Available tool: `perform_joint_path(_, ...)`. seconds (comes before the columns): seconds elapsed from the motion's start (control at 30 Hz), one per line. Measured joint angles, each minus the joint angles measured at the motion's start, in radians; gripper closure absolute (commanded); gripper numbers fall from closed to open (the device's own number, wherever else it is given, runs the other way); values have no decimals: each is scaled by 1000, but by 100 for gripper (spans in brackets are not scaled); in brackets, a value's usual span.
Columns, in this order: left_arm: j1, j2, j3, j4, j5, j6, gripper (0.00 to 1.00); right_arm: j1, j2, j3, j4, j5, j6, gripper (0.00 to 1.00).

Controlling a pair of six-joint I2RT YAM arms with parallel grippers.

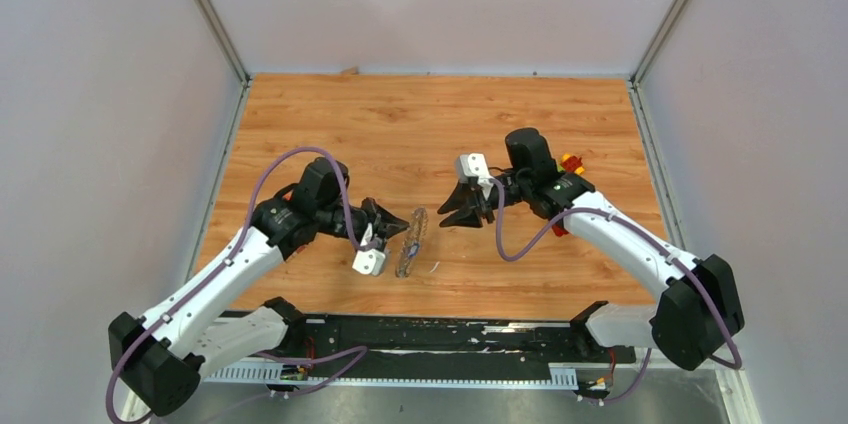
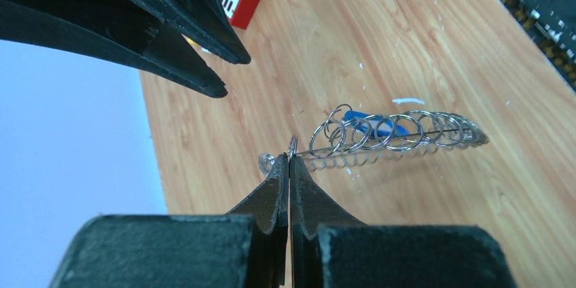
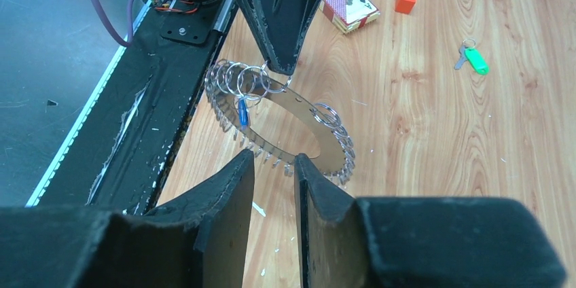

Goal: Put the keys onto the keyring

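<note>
Near front edge of table (image 1: 330, 114), left gripper (image 2: 290, 160) pinched tight on rim of keyring (image 3: 306, 115); ring tilted up on edge. Blue key (image 3: 242, 113) hangs at rim among small loops. Green key (image 3: 477, 61) lies flat on table, well apart. Right gripper (image 3: 273, 159) faces ring, jaws apart, nothing between them.
</note>
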Motion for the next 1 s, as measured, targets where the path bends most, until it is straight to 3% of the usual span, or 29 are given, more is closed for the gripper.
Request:
perform_joint_path(0.27,0,-57,-77,-20,-45,181,100,5,35,0,-10,-6,-2,71)
perform_joint_path(0.63,0,-81,-116,-10,-68,238,100,20,46,5,-25,-7,-3,71)
perform_joint_path(0.83,-1,-82,-128,24,-55,179,100,34,46,5,-28,-3,-12,71)
perform_joint_path(1.0,-1,-72,-124,112,-34,-40,100,58,46,6,-32,2,-24,71)
